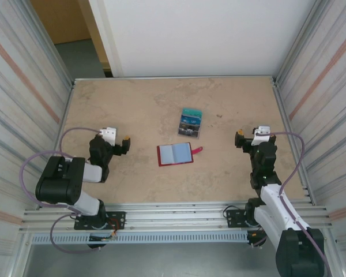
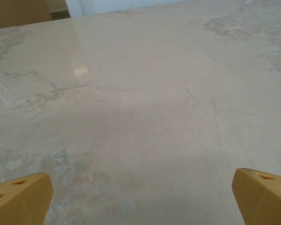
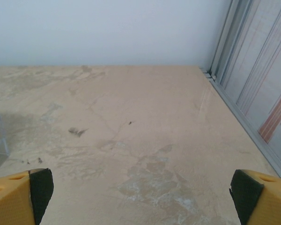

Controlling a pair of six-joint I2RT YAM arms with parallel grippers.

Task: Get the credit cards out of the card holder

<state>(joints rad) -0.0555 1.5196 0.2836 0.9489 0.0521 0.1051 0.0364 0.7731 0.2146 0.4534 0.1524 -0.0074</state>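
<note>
A beige marbled table (image 1: 138, 104) is spread beneath and ahead of the left gripper (image 2: 140, 201) and the right gripper (image 3: 140, 197). Beyond both it is closed by a white wall (image 3: 107, 28). Right of the right gripper a ribbed metal wall (image 3: 257, 79) with orange stripes is seen; a second ribbed wall (image 1: 17, 86) is set left of the left gripper. A pale glare (image 2: 80, 71) is cast ahead-left of the left gripper.

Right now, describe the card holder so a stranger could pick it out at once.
Look to the middle of the beige table, where two small things lie close together. The card holder is the nearer one: a flat open wallet, pale blue pockets framed in red, a red tab at its right. The credit cards beyond it are a teal-and-dark stack without red.
</note>
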